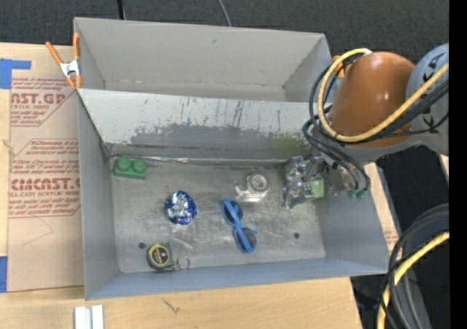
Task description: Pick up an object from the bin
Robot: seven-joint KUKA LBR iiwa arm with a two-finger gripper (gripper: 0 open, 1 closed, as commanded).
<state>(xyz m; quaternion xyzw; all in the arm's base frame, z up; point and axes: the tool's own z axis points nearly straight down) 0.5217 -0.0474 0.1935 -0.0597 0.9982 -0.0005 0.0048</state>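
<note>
- Nearest candidate: small whitish piece (255, 186) with a round ring on top, on the bin floor right of centre, near the foot of the back wall. The kind of object cannot be made out.
- Orientation: compact and squat, with no clear long axis. The ring faces up, and a short lip seems to jut toward the left of the view (judgement, not certain).
- Gripper (295, 185) sits low just right of that piece, apart from it. Nothing shows in its grasp. Whether the claw is spread or pressed together cannot be told; wrist parts and cables mask it.
- Step in hand, as judged: lining up over a target, nothing lifted yet.
- To do it well: centre over the ring rather than the lip, close across the narrow body, and stay off the sloped back wall of the bin (204, 112).
- Next out: blue toy glasses (239, 225) lie flat, long axis from upper left to lower right.
- Further left: blue-and-white crumpled ball (179, 208), then a round yellow-and-black tape measure (157, 255) at the front.
- Farthest: green two-stud brick (130, 168), back left.
</note>
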